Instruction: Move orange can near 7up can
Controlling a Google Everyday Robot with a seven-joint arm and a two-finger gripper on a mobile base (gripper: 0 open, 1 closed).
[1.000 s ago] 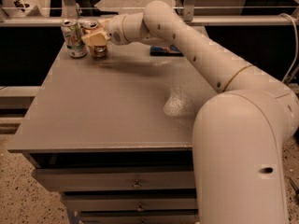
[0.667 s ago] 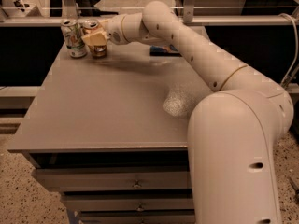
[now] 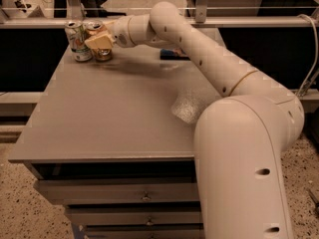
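Reaching across the grey table (image 3: 109,123) to its far left corner, the robot's pale arm (image 3: 209,59) ends in the gripper (image 3: 99,40), which sits low over the orange can (image 3: 103,55). The tan fingers (image 3: 95,41) lie across the can's side and seem to be letting go of it, though from here the arm hides part of the grasp. The orange can stands upright on the tabletop, its silver top showing just behind the gripper. Just to its left stands the 7up can (image 3: 79,43), also upright, so close that the two look almost touching. Further right along the back edge, a blue object (image 3: 171,55) peeks out from behind the arm. A patch of glare shows mid-table beside the robot's arm. Drawers (image 3: 144,195) sit beneath the tabletop
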